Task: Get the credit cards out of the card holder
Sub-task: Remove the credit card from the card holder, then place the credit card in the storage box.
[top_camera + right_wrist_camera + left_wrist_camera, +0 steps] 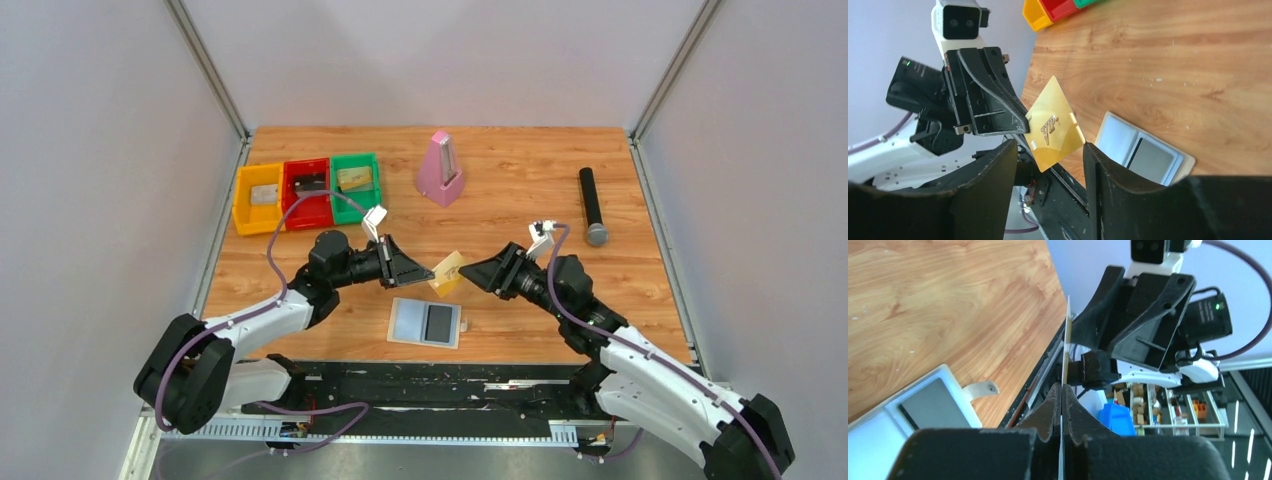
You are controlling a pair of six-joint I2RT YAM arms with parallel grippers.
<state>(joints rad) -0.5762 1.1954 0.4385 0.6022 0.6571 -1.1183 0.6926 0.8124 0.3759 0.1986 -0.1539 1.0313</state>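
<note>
One stiff, likely slippery yellow-gold plastic card, clamped by its edge in the left tool, sits inside the right tool, jaws spread.

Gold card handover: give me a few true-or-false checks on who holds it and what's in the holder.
1. The left hand is clamped on the gold card. True.
2. The right hand grips that card too. False: its fingers stand open on either side of it.
3. The card holder lies open on the table. True.
4. The card holder is empty. False: a dark card sits in one panel.
</note>
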